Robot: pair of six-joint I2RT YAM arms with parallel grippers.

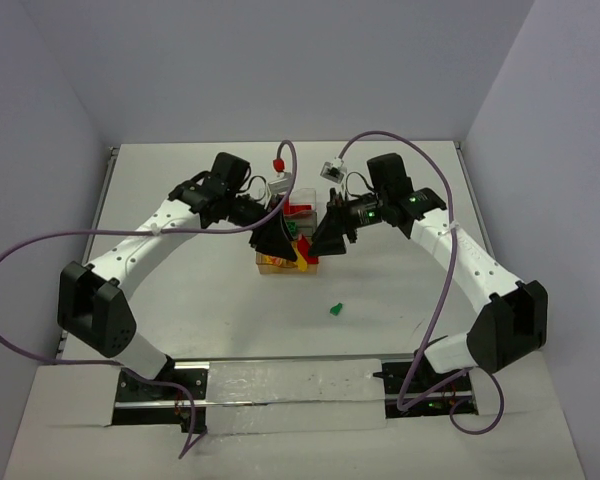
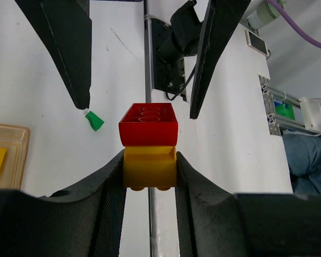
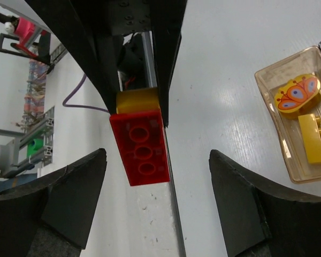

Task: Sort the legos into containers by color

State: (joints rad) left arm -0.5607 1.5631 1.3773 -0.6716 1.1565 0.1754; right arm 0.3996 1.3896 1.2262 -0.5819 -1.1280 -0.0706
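My left gripper (image 2: 150,158) is shut on the yellow half (image 2: 150,167) of a two-brick lego stack, and its red half (image 2: 148,126) sticks out past the fingertips. The stack hangs above the table in front of the containers (image 1: 280,264). My right gripper (image 3: 158,155) faces it, open, one finger on each side of the red brick (image 3: 142,150) and apart from it. A small green lego (image 1: 335,311) lies loose on the table. The amber container (image 3: 273,126) holds a yellow brick (image 3: 313,139) and an orange butterfly piece (image 3: 298,95).
Both grippers meet over the row of containers at mid table and hide much of it; red pieces (image 1: 298,208) show in the far one. Cables loop off both arms. A metal rail (image 1: 290,385) runs along the near edge.
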